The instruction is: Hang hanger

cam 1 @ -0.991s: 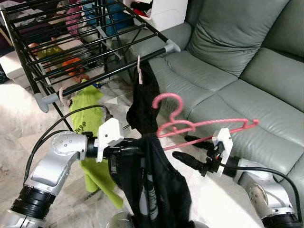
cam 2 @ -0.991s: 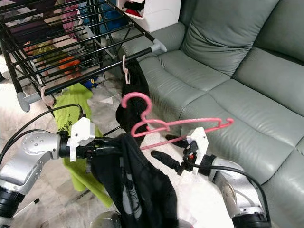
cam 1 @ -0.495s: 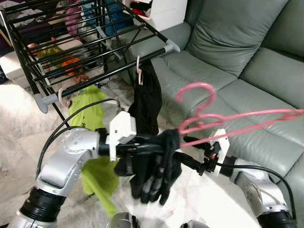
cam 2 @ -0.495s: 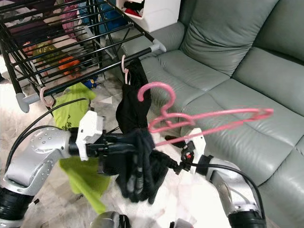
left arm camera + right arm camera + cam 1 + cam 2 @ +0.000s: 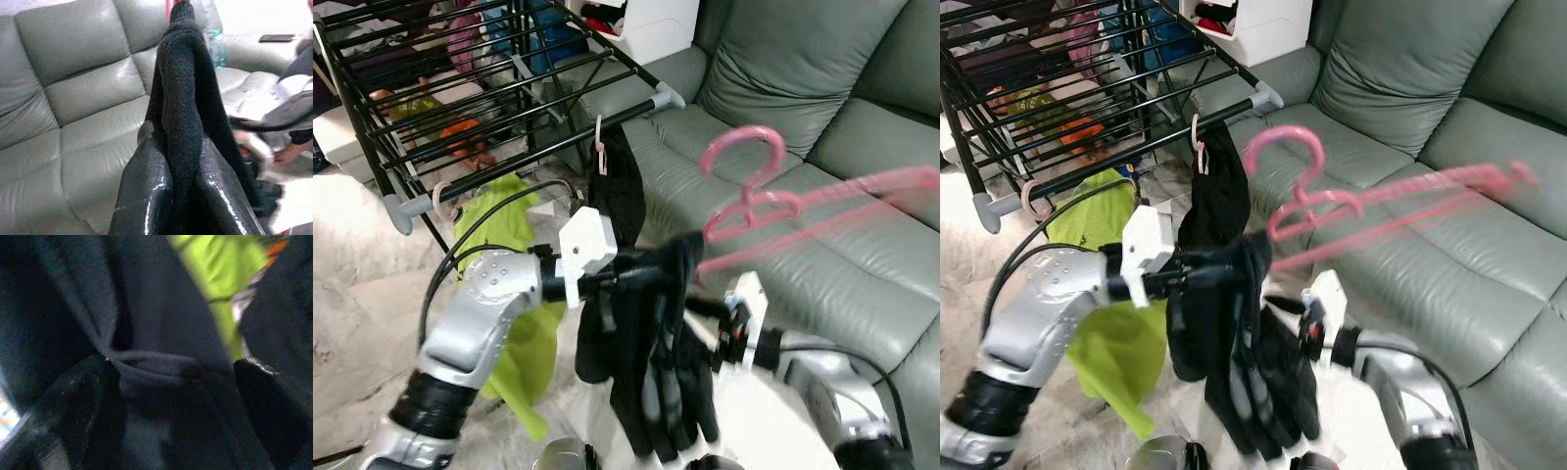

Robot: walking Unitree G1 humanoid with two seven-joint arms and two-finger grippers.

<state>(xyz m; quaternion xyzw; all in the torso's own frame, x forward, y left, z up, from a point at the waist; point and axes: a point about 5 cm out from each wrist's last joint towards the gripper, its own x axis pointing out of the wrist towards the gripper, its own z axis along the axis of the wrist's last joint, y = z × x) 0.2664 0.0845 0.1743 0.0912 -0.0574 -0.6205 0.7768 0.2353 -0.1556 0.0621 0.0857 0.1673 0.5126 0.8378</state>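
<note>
Drying rack [image 5: 460, 108] far left. Left gripper [image 5: 168, 161] clenched on black garment [image 5: 656, 362] — fabric drapes below it. Pink hanger [image 5: 803, 201] blurred, raised over sofa [image 5: 822, 117]. Right gripper [image 5: 171, 382] spread wide — garment between fingers.

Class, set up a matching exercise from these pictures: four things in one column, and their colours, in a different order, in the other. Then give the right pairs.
Things:
1. hanger
2. sofa
3. drying rack
4. garment hanging from the rack's left end

Colours:
A. grey-green
B. lime green
C. pink
D. black

Pairs: 1-C, 2-A, 3-D, 4-B
</note>
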